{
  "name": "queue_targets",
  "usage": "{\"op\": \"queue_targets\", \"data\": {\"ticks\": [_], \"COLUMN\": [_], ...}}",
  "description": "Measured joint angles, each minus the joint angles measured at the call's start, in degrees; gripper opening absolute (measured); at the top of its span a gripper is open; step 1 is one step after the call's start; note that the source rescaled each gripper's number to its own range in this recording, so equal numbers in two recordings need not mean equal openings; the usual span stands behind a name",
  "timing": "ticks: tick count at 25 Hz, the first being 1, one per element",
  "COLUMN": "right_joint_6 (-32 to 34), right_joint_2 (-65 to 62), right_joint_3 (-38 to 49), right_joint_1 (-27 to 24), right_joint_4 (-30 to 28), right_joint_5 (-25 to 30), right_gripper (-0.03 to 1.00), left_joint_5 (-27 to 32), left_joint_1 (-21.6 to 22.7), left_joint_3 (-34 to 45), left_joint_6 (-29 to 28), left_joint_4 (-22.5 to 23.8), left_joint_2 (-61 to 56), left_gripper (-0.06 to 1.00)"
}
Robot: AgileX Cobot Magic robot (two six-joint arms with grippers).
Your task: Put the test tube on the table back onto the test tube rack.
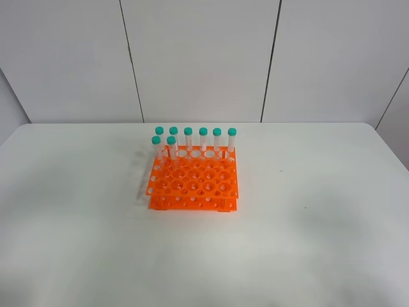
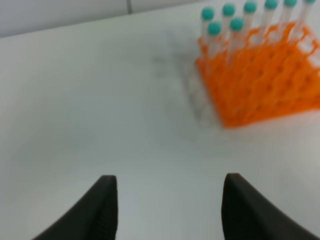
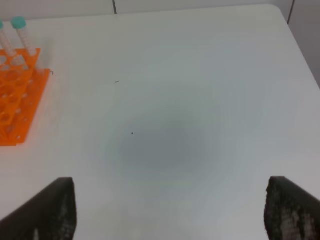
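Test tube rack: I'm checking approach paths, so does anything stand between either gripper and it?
Nothing visible does. Only bare table lies between the open left gripper and the test tube rack, and likewise for the open right gripper.

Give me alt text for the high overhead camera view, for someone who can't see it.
An orange test tube rack stands near the middle of a white table, holding eight upright teal-capped test tubes: six along its far row and two just in front at the left end. No tube lies on the table, and no robot arm appears in this view.
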Motion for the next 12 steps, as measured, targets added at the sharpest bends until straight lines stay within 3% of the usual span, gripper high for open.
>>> {"op": "queue_targets", "data": {"ticks": [3, 12], "right_joint_6": [0.00, 0.02], "right_joint_2": [0.00, 0.00], "right_joint_3": [0.00, 0.00], "right_joint_1": [0.00, 0.00], "right_joint_4": [0.00, 0.00], "right_joint_5": [0.00, 0.00], "right_gripper": [0.81, 0.81], "left_joint_5": [5.01, 6.53], "left_joint_1": [0.00, 0.00], "left_joint_3": [0.19, 2.40], "left_joint_6": [-1.77, -5.33], "left_joint_4": [4.13, 3.86], "left_joint_2": [-5.36, -15.52], "left_gripper": [0.35, 0.35]}}
